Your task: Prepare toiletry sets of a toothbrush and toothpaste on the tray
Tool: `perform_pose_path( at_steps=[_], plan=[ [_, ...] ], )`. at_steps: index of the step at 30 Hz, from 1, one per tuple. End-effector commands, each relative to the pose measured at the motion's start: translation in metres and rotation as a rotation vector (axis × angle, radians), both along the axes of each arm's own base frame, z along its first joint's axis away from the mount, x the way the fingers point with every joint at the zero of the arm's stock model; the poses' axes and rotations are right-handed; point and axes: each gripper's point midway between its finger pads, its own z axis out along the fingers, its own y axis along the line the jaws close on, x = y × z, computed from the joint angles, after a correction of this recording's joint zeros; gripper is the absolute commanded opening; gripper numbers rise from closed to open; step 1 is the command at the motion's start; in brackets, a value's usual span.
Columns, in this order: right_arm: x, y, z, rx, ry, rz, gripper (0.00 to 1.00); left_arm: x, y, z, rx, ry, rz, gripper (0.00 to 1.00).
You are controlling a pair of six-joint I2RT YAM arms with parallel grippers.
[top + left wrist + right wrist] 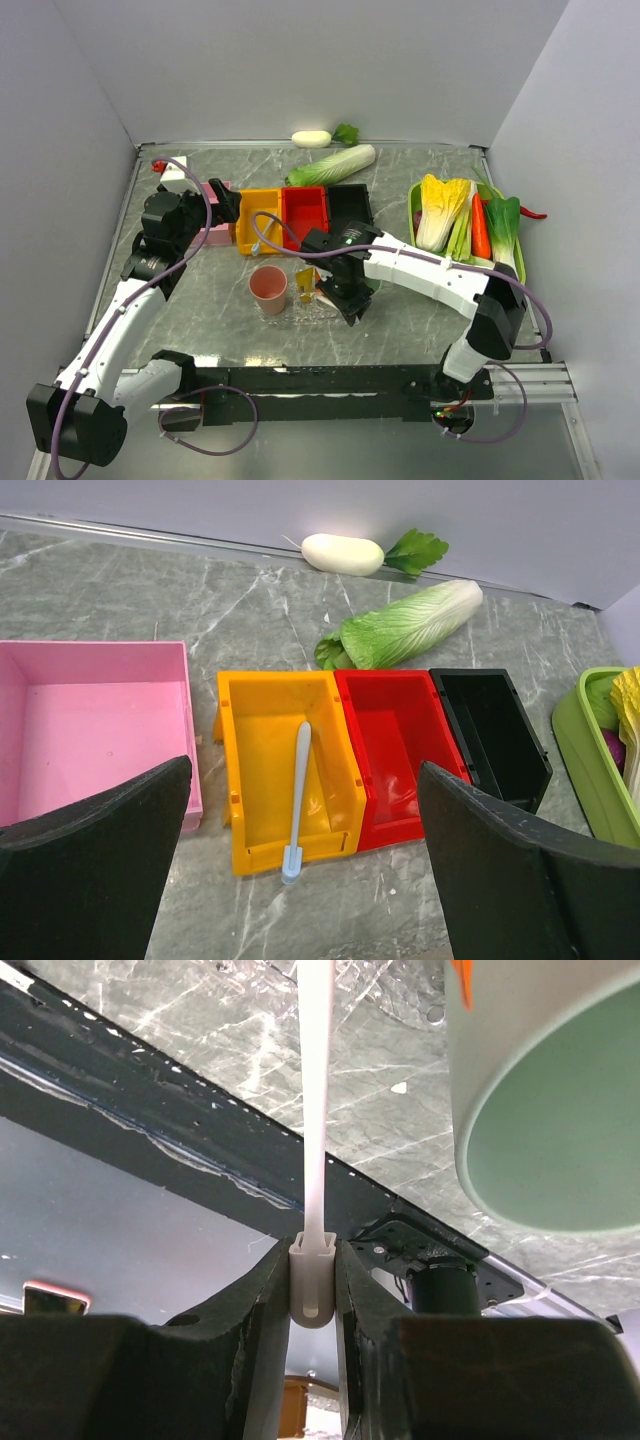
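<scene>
My right gripper (340,296) is shut on the end of a thin white toothbrush (318,1110) and holds it over the clear tray (312,312); in the right wrist view (318,1282) the brush stands between the fingers. An orange toothpaste tube (304,279) stands at the tray, beside the gripper. A second pale toothbrush (298,798) lies in the yellow bin (255,770), its head over the bin's front edge. My left gripper (300,880) is open and empty, hovering in front of the bins; it also shows in the top view (228,200).
A pink cup (268,289) stands left of the tray, and a green cup (550,1110) is close by the right gripper. Pink (214,232), red (305,212) and black (350,203) bins stand in a row. A cabbage (335,165) lies behind. A green vegetable tray (413,196) stands at the right.
</scene>
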Motion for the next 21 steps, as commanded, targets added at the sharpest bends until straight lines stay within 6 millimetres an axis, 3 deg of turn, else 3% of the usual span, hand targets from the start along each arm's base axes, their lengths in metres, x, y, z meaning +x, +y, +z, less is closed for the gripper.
perform_pose_path(
  at_steps=[1, 15, 21],
  plan=[
    [-0.003, -0.018, 0.013, -0.089, 0.022, -0.008, 0.00, -0.002, -0.002, 0.030, -0.012, -0.067, -0.017, 0.99],
    [0.006, -0.012, 0.006, -0.118, 0.011, -0.005, 0.03, -0.001, -0.002, 0.030, -0.010, -0.066, -0.019, 0.99],
    [0.007, -0.011, 0.008, -0.109, 0.006, -0.009, 0.14, -0.001, -0.002, 0.029, -0.010, -0.063, -0.020, 0.99]
  ],
)
